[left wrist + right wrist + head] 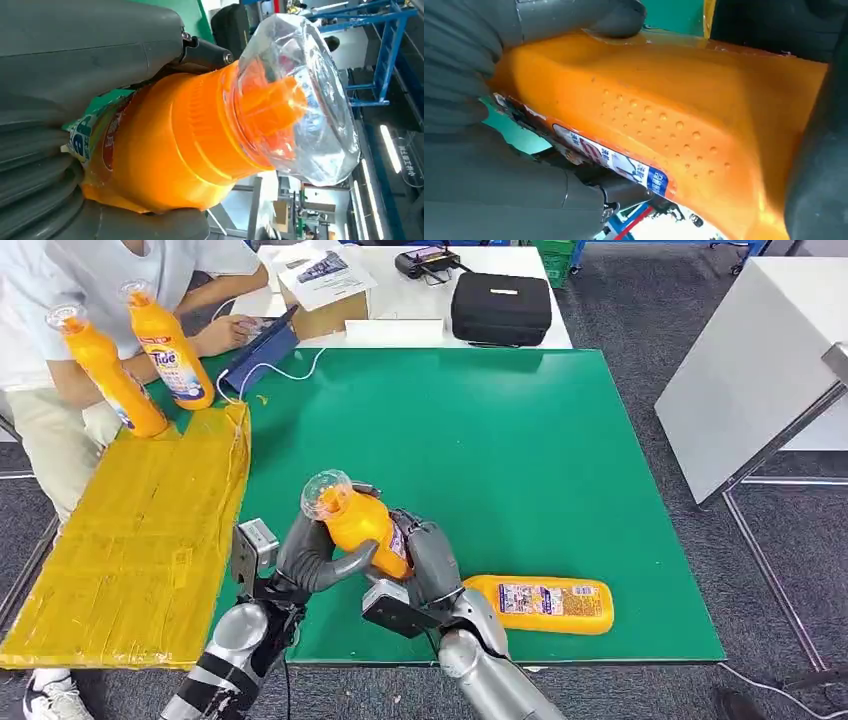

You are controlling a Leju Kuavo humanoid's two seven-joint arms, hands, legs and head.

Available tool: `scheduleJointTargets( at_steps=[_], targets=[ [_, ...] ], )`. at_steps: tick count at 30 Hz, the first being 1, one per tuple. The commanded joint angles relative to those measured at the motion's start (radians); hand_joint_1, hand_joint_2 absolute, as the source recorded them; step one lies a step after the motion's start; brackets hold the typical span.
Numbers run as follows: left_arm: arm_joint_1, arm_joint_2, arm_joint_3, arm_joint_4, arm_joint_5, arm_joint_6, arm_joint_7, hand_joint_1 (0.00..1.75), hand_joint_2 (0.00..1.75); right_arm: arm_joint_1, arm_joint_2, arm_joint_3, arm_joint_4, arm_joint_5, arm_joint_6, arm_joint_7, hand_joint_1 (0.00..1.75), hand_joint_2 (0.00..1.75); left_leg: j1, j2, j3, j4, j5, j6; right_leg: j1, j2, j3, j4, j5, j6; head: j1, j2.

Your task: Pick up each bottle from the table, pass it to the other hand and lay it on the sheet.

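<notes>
Both hands grip one orange bottle above the near table edge: the left hand wraps its neck side below the clear cap, the right hand wraps the body. The handover probably goes best if the left hand tightens before the right lets go. The yellow sheet lies left of the left hand, bare nearby; a second bottle lies just right of the right hand.

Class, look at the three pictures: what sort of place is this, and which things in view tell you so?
Probably a robotics lab or test workshop: a green-topped table set up for trials, a person seated beside it with a tablet, and blue metal racking behind.
</notes>
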Motion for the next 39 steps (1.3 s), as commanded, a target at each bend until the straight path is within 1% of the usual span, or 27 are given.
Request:
scheduleJointTargets(
  at_steps=[1, 5, 6, 9, 11, 12, 13, 14, 15, 16, 17, 18, 19, 22, 23, 25, 26, 27, 31, 32, 33, 34, 35, 36, 37, 38, 39],
  targets=[
    [-0.041, 0.023, 0.008, 0.016, -0.081, 0.115, -0.008, 1.75, 1.75, 0.006, -0.037, 0.012, -0.090, -0.020, -0.024, -0.001, 0.00, 1.75, 0.002, -0.001, 0.004, 0.001, -0.002, -0.002, 0.001, 0.002, 0.005, 0.000, -0.002, -0.002, 0.000, 0.000],
    [-0.040, 0.040, 0.074, -0.044, -0.116, 0.188, -0.020, 1.75, 1.75, 0.040, -0.058, -0.018, -0.196, -0.041, -0.038, -0.002, 0.00, 1.75, 0.001, 0.000, 0.001, 0.000, -0.001, -0.001, 0.001, 0.001, 0.001, 0.000, -0.001, -0.001, 0.000, 0.000],
    [-0.035, 0.042, 0.083, -0.060, -0.119, 0.196, -0.023, 1.75, 1.75, 0.047, -0.062, -0.022, -0.215, -0.042, -0.037, -0.003, 0.00, 1.75, 0.002, 0.000, 0.004, 0.001, -0.003, -0.002, 0.001, 0.003, 0.004, 0.000, -0.003, -0.002, 0.000, 0.000],
    [-0.029, 0.050, 0.112, -0.113, -0.187, 0.288, -0.037, 1.75, 1.75, 0.066, -0.072, -0.040, -0.271, -0.045, -0.041, -0.004, 0.00, 1.75, 0.001, 0.000, 0.001, 0.000, -0.001, -0.001, 0.001, 0.002, 0.001, 0.000, -0.001, -0.001, 0.000, 0.000],
    [-0.033, 0.053, 0.130, -0.140, -0.297, 0.412, -0.048, 1.75, 1.75, 0.077, -0.075, -0.051, -0.299, -0.046, -0.044, -0.006, 0.00, 1.75, 0.002, -0.002, 0.003, 0.001, -0.002, -0.002, 0.001, 0.000, 0.003, 0.000, -0.002, -0.001, 0.000, 0.000],
    [-0.034, 0.053, 0.133, -0.145, -0.328, 0.443, -0.048, 1.75, 1.75, 0.080, -0.076, -0.052, -0.306, -0.046, -0.044, -0.006, 0.00, 1.75, 0.001, -0.001, 0.002, 0.001, -0.001, -0.001, 0.001, 0.001, 0.002, 0.000, -0.002, -0.001, 0.000, 0.000],
    [-0.038, 0.055, 0.134, -0.152, -0.389, 0.502, -0.044, 1.75, 1.75, 0.085, -0.077, -0.056, -0.318, -0.046, -0.045, -0.008, 0.00, 1.75, 0.002, -0.001, 0.004, 0.001, -0.003, -0.002, 0.002, 0.003, 0.005, 0.000, -0.003, -0.002, 0.000, 0.000],
    [-0.041, 0.056, 0.137, -0.153, -0.451, 0.554, -0.034, 1.75, 1.75, 0.090, -0.077, -0.058, -0.329, -0.045, -0.049, -0.011, 0.00, 1.75, 0.002, 0.000, 0.002, 0.001, -0.002, -0.001, 0.001, 0.002, 0.003, 0.000, -0.002, -0.001, 0.000, 0.000],
    [-0.042, 0.055, 0.137, -0.152, -0.480, 0.578, -0.028, 1.75, 1.75, 0.093, -0.077, -0.059, -0.335, -0.045, -0.050, -0.011, 0.00, 1.75, 0.002, 0.000, 0.004, 0.001, -0.003, -0.002, 0.002, 0.003, 0.005, 0.000, -0.003, -0.002, 0.000, 0.000],
    [-0.045, 0.056, 0.140, -0.149, -0.500, 0.596, -0.025, 1.75, 1.75, 0.095, -0.077, -0.060, -0.341, -0.045, -0.051, -0.012, 0.00, 1.75, 0.001, -0.001, 0.001, 0.001, -0.001, -0.001, 0.001, 0.001, 0.002, 0.000, -0.002, -0.001, 0.000, 0.000],
    [-0.050, 0.056, 0.143, -0.132, -0.584, 0.662, -0.010, 1.75, 1.75, 0.099, -0.078, -0.062, -0.354, -0.046, -0.060, -0.018, 0.00, 1.75, 0.002, -0.001, 0.003, 0.001, -0.003, -0.002, 0.002, 0.001, 0.005, 0.000, -0.003, -0.002, 0.000, 0.000],
    [-0.052, 0.055, 0.146, -0.123, -0.621, 0.692, -0.004, 1.75, 1.75, 0.100, -0.079, -0.062, -0.360, -0.046, -0.062, -0.018, 0.00, 1.75, 0.001, -0.001, 0.002, 0.000, -0.001, -0.001, 0.001, 0.000, 0.002, 0.000, -0.001, -0.001, 0.000, 0.000],
    [-0.056, 0.054, 0.146, -0.106, -0.681, 0.734, 0.009, 1.75, 1.75, 0.105, -0.082, -0.063, -0.375, -0.047, -0.065, -0.020, 0.00, 1.75, 0.002, -0.002, 0.004, 0.001, -0.002, -0.002, 0.001, 0.001, 0.005, 0.000, -0.003, -0.002, 0.000, 0.000],
    [-0.067, 0.056, 0.149, -0.061, -0.843, 0.815, 0.058, 1.75, 1.75, 0.113, -0.089, -0.066, -0.407, -0.048, -0.073, -0.022, 0.00, 1.75, 0.001, -0.001, 0.002, 0.000, -0.001, -0.001, 0.001, 0.000, 0.002, 0.000, -0.001, -0.001, 0.000, 0.000],
    [-0.080, 0.054, 0.160, -0.024, -1.028, 0.846, 0.116, 1.75, 1.75, 0.119, -0.094, -0.069, -0.434, -0.050, -0.080, -0.024, 0.00, 1.75, 0.002, -0.002, 0.004, 0.000, -0.002, -0.002, 0.001, 0.001, 0.005, 0.000, -0.002, -0.002, 0.000, 0.000],
    [-0.080, 0.038, 0.187, -0.010, -1.165, 0.846, 0.157, 1.75, 1.75, 0.122, -0.098, -0.069, -0.452, -0.049, -0.082, -0.025, 0.00, 1.75, 0.001, -0.002, 0.003, 0.000, -0.001, -0.001, 0.001, 0.000, 0.003, -0.001, -0.002, -0.001, 0.000, 0.000],
    [-0.080, 0.038, 0.187, -0.010, -1.165, 0.846, 0.157, 1.75, 1.75, 0.122, -0.098, -0.069, -0.452, -0.049, -0.082, -0.025, 0.00, 1.75, 0.001, -0.001, 0.002, 0.000, 0.000, -0.001, 0.000, 0.000, 0.002, -0.001, -0.001, -0.001, 0.000, 0.000],
    [-0.080, 0.038, 0.187, -0.010, -1.165, 0.846, 0.157, 1.75, 1.75, 0.122, -0.098, -0.069, -0.452, -0.049, -0.082, -0.025, 0.00, 1.75, 0.002, -0.002, 0.004, 0.000, -0.002, -0.002, 0.001, 0.001, 0.005, -0.001, -0.002, -0.002, 0.001, 0.000],
    [-0.080, 0.038, 0.187, -0.010, -1.165, 0.846, 0.157, 1.75, 1.75, 0.122, -0.098, -0.069, -0.452, -0.049, -0.082, -0.025, 0.00, 1.75, 0.002, -0.002, 0.004, 0.000, -0.002, -0.002, 0.001, 0.001, 0.005, -0.001, -0.002, -0.002, 0.000, 0.000],
    [-0.084, 0.031, 0.198, 0.012, -1.282, 0.846, 0.194, 1.75, 1.75, 0.123, -0.100, -0.069, -0.460, -0.049, -0.082, -0.025, 0.00, 1.75, 0.001, -0.001, 0.003, 0.000, -0.001, -0.002, 0.001, 0.001, 0.004, -0.001, -0.002, -0.001, 0.001, 0.000],
    [-0.096, 0.041, 0.195, 0.049, -1.417, 0.846, 0.256, 1.75, 1.75, 0.124, -0.102, -0.071, -0.471, -0.049, -0.085, -0.024, 0.00, 1.75, 0.002, -0.002, 0.006, 0.001, -0.003, -0.002, 0.002, 0.001, 0.007, -0.001, -0.003, -0.002, 0.000, 0.000],
    [-0.111, 0.046, 0.186, 0.100, -1.511, 0.846, 0.314, 1.75, 1.75, 0.124, -0.104, -0.073, -0.480, -0.049, -0.086, -0.024, 0.00, 1.75, 0.001, -0.002, 0.003, 0.000, -0.002, -0.002, 0.001, 0.000, 0.004, -0.001, -0.002, -0.001, 0.000, 0.000],
    [-0.132, 0.056, 0.167, 0.160, -1.562, 0.846, 0.357, 1.75, 1.75, 0.125, -0.104, -0.077, -0.490, -0.049, -0.087, -0.018, 0.00, 1.75, 0.001, -0.002, 0.003, 0.000, -0.001, -0.001, 0.001, 0.000, 0.003, -0.001, -0.001, -0.001, 0.000, 0.000],
    [-0.166, 0.086, 0.119, 0.241, -1.578, 0.846, 0.416, 1.75, 1.75, 0.125, -0.105, -0.081, -0.501, -0.047, -0.084, -0.009, 0.00, 1.75, 0.002, -0.004, 0.005, 0.000, -0.002, -0.002, 0.001, -0.001, 0.007, -0.001, -0.003, -0.002, 0.000, 0.000],
    [-0.182, 0.104, 0.084, 0.272, -1.578, 0.833, 0.451, 1.75, 1.75, 0.124, -0.105, -0.082, -0.504, -0.047, -0.083, -0.007, 0.00, 1.75, 0.001, -0.004, 0.005, -0.001, -0.001, -0.002, 0.001, -0.001, 0.006, -0.001, -0.003, -0.002, 0.000, 0.000],
    [-0.211, 0.108, 0.054, 0.344, -1.578, 0.814, 0.486, 1.75, 1.75, 0.122, -0.105, -0.084, -0.510, -0.044, -0.078, -0.001, 0.00, 1.75, 0.001, -0.004, 0.004, -0.001, 0.000, -0.001, 0.000, -0.001, 0.005, -0.001, -0.002, -0.001, 0.000, 0.000],
    [-0.228, 0.102, 0.056, 0.400, -1.577, 0.806, 0.493, 1.75, 1.75, 0.119, -0.104, -0.084, -0.511, -0.042, -0.073, 0.002, 0.00, 1.75, 0.001, -0.004, 0.006, -0.001, -0.001, -0.002, 0.001, -0.001, 0.007, -0.001, -0.002, -0.002, 0.000, 0.000]
  ],
)
